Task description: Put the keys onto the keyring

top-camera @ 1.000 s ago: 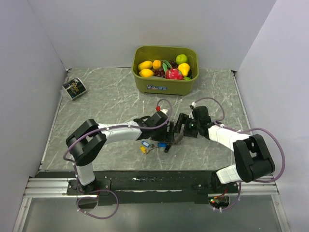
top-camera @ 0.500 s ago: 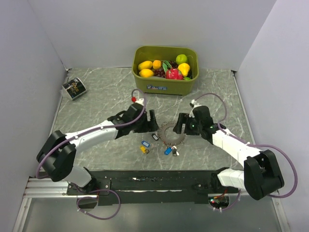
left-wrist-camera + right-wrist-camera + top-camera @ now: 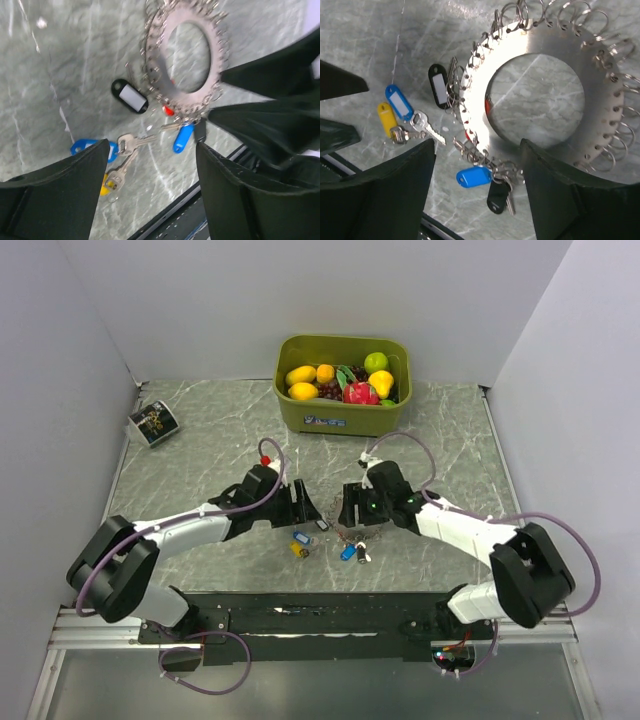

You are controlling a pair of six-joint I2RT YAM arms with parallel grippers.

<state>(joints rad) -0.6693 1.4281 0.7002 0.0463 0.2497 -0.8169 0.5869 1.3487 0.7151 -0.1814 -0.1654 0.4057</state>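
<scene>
1. Near the middle of the table's (image 3: 190, 440) near edge lies the keyring (image 3: 600, 122), a flat metal disc rimmed with small split rings.
2. One blue-tagged key (image 3: 472, 177) and a black-tagged key (image 3: 496, 196) sit at its rim.
3. Just beside it, toward the left edge, a loose blue-tagged key (image 3: 399, 101) touches a yellow-tagged key (image 3: 385, 119).
4. The left gripper (image 3: 150, 150) and right gripper (image 3: 477, 145) hover above, jaws apart, holding nothing.

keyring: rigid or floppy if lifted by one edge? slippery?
The keyring looks like a flat metal plate, so probably rigid. Its rim rings and the blue-tagged key seemingly hooked there would likely dangle. Shiny and lying flat on the table, it may slip and be hard to pinch.
</scene>
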